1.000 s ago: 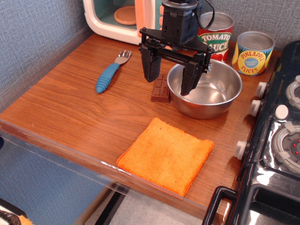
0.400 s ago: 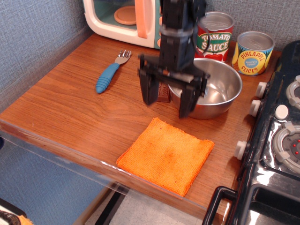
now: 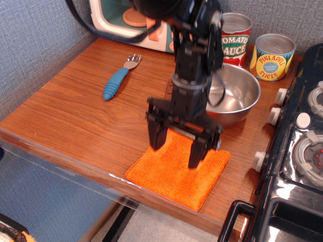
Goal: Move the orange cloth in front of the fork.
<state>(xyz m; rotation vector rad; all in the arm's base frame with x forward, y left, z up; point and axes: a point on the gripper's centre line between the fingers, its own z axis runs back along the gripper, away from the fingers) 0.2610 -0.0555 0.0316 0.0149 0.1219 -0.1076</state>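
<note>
jaws (image 3: 176, 152) spread wide, over orange cloth (image 3: 171, 174) | cloth flat at desk (image 3: 65, 116) front edge | fork (image 3: 120, 77) far back-left

Wooden countertop (image 3: 75, 108) against blue textured wall (image 3: 35, 40), toy stove (image 3: 298, 166) alongside.

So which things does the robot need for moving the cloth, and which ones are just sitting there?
Needed for the job:
orange cloth, near the front edge of the table
fork, blue handle, far left
gripper, open, over the cloth

Just lying about:
steel bowl
tomato sauce can
pineapple slices can
toy microwave
toy stove
</note>
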